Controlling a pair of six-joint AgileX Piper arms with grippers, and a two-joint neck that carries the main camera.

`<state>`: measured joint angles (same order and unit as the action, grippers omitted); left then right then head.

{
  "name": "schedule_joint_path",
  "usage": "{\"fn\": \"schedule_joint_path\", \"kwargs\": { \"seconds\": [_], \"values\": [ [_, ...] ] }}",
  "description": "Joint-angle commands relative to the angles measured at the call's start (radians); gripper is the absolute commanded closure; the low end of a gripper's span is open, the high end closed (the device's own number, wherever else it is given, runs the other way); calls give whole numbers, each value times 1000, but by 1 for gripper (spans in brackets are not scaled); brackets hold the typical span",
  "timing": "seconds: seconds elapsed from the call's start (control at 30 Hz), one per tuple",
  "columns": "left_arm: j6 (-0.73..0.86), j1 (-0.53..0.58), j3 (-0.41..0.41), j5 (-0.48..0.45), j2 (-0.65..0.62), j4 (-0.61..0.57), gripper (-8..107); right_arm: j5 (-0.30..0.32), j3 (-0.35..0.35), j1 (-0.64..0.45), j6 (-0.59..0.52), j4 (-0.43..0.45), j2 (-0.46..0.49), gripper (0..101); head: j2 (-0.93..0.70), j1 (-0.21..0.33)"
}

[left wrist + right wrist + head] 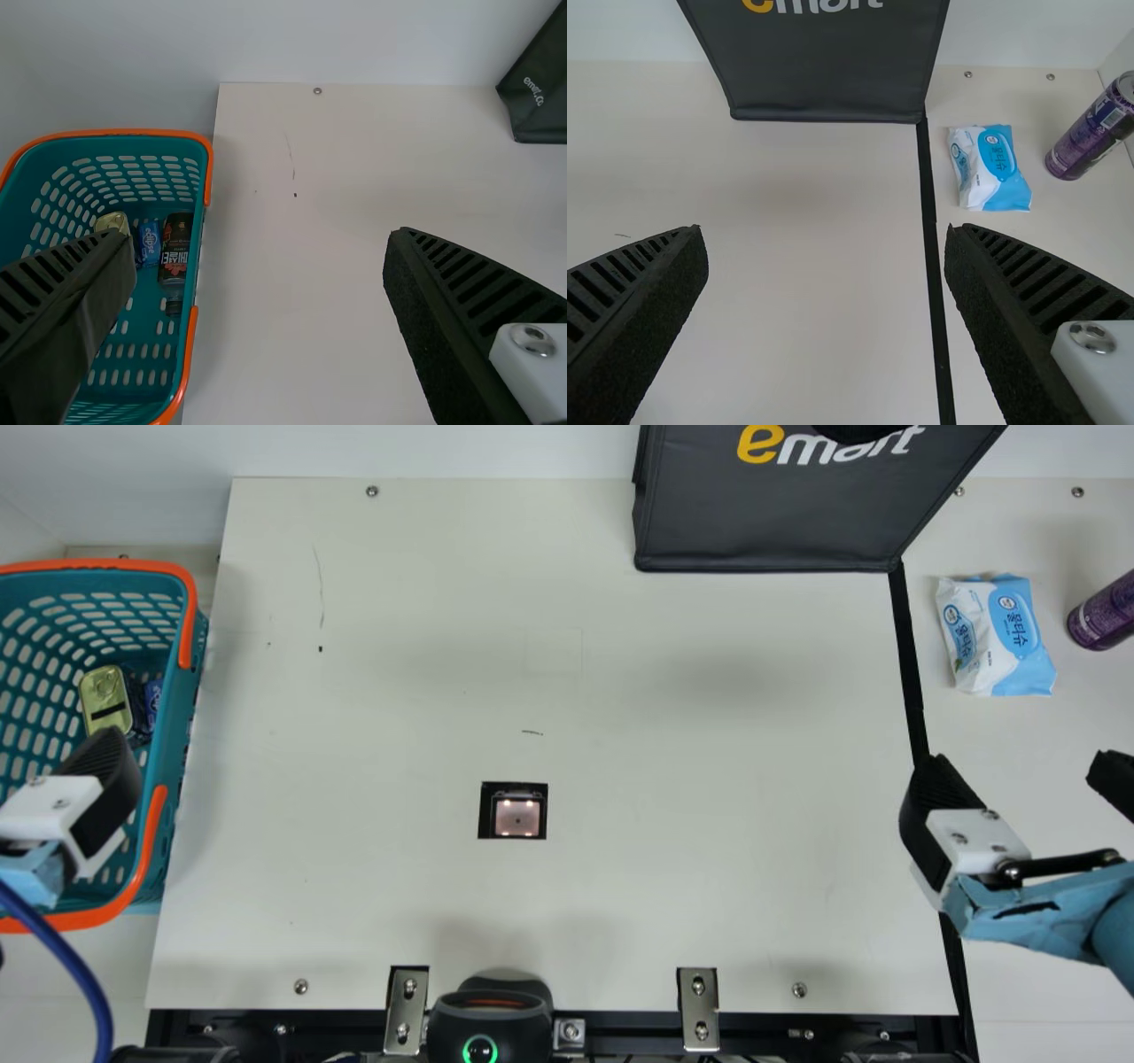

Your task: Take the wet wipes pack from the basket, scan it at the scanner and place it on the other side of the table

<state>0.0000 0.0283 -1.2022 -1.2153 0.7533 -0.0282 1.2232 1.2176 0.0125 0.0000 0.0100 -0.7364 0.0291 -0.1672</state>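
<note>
The white and blue wet wipes pack [998, 636] lies on the table's right part, past the black line; the right wrist view shows the pack [990, 168] too. My right gripper [1019, 775] is open and empty, nearer the table's front than the pack; in its wrist view the gripper [824, 266] has its fingers wide apart. My left gripper [97, 815] is over the basket [182, 717] at the left; its wrist view shows the gripper [257, 274] open with nothing between its fingers. The scanner window [517, 817] is set in the table's middle.
A purple can [1103, 613] stands right of the pack. A dark bag [771, 514] is at the back. The basket holds a yellow-lidded tin [106, 698], a blue item [150, 243] and a dark bottle [175, 248]. A black device [490, 1019] sits at the front edge.
</note>
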Motion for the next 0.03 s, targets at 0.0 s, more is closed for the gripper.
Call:
{"fn": "schedule_joint_path", "kwargs": {
  "seconds": [0.0],
  "values": [
    [0,0,0,0,0,0,9,0,0,0,0,0,0,6,-2,29]
  ]
}}
